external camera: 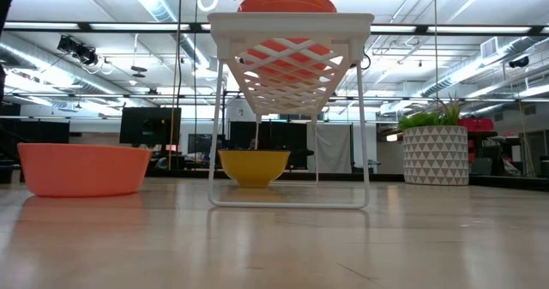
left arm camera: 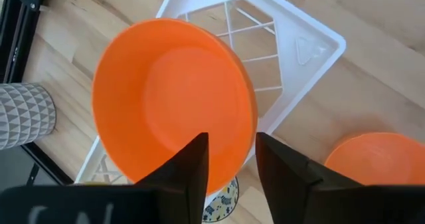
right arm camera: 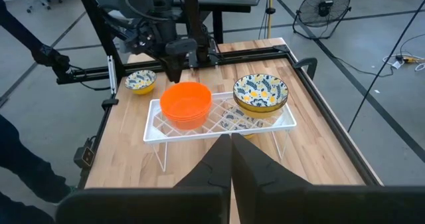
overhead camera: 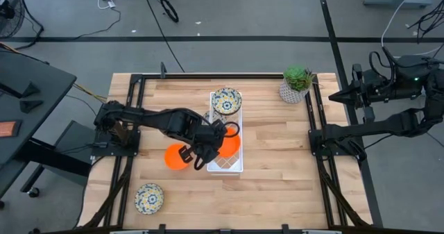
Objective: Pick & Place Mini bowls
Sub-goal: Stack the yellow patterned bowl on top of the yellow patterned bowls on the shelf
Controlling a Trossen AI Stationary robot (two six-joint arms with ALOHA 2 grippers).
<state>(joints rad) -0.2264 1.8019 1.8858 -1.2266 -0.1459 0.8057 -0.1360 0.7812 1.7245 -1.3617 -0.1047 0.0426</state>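
The left end effector is hovering with fingers parted over the orange bowl sitting on the white rack, gripping nothing.

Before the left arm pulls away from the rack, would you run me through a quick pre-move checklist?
1. Orange bowl seated on the rack: ok.
2. Left gripper open: ok, a gap shows between its fingers.
3. Fingers clear of the bowl rim: cannot tell, they straddle it.
4. Floral bowl at the rack's other end, out of the way: ok.
5. Right gripper shut, parked off the table: ok.
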